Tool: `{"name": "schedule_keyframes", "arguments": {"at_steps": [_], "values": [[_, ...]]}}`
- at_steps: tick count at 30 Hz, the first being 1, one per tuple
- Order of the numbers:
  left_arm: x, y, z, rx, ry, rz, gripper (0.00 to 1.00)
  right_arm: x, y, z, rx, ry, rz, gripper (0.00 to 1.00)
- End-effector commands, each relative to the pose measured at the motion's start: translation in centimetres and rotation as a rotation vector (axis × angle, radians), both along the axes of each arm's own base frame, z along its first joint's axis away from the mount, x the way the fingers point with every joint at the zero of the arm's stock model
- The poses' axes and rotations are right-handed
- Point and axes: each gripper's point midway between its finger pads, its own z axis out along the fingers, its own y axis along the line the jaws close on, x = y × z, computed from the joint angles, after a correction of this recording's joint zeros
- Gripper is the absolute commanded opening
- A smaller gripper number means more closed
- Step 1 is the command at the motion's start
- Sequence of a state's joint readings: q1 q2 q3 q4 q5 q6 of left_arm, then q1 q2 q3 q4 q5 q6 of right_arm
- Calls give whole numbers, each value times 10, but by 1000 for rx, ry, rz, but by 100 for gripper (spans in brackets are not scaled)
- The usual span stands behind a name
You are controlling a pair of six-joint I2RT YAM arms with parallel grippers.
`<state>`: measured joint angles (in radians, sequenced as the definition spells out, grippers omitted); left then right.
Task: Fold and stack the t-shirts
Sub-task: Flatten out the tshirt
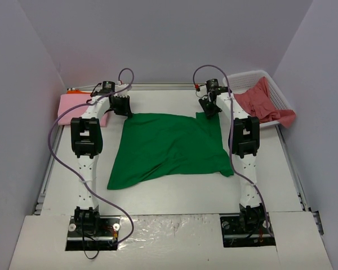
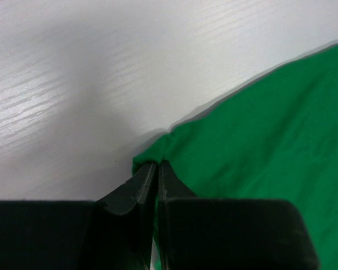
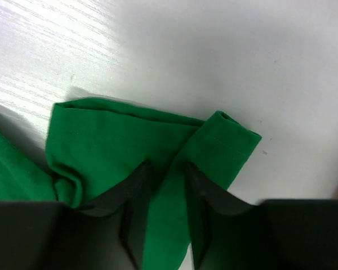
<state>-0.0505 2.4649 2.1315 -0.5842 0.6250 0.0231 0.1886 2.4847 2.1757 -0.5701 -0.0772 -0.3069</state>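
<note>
The bright green t-shirt [image 1: 169,149] lies spread on the table's middle. My left gripper [image 1: 122,107] is at its far left corner; in the left wrist view the gripper [image 2: 156,164] is shut on the shirt's edge [image 2: 270,140]. My right gripper [image 1: 209,108] is at the far right corner; in the right wrist view it [image 3: 168,166] is closing on the folded green sleeve [image 3: 225,140], one finger on each side of a fold. The light pink t-shirt [image 1: 73,107] lies folded at the far left, with a strip of the orange one [image 1: 76,90] behind it. The coral red t-shirt [image 1: 262,101] hangs in the basket.
The white lattice basket [image 1: 276,93] stands at the far right corner against the wall. Grey walls close in the table on three sides. A metal rail [image 1: 158,86] runs along the far edge. Purple cables loop above both arms.
</note>
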Motion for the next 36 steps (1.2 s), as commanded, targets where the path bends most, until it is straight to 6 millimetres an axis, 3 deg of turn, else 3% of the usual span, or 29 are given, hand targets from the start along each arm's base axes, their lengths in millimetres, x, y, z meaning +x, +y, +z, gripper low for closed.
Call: {"name": "schedule_keyframes", "arguments": {"at_steps": [1, 5, 9, 16, 22, 26, 29, 36], "values": [[0, 1, 27, -7, -42, -5, 2, -8, -16, 8, -58, 10, -19, 23], [-1, 3, 27, -3, -39, -7, 2, -12, -20, 6, -60, 21, -11, 13], [0, 5, 32, -3, -47, -4, 2, -11, -25, 16, -51, 4, -21, 13], [-1, 8, 36, 0, -52, -1, 2, -11, -38, 31, -58, -20, -46, 18], [-3, 9, 35, -6, -46, 0, 2, -13, -42, 26, -67, -7, -51, 19], [-4, 9, 32, -5, -43, 0, 2, -13, -42, 27, -65, -6, -52, 26], [-3, 8, 30, -7, -41, -1, 2, -11, -40, 34, -57, -22, -50, 28], [-3, 7, 27, -14, -33, 1, 2, -12, -32, 74, -24, -91, -41, 29]]}}
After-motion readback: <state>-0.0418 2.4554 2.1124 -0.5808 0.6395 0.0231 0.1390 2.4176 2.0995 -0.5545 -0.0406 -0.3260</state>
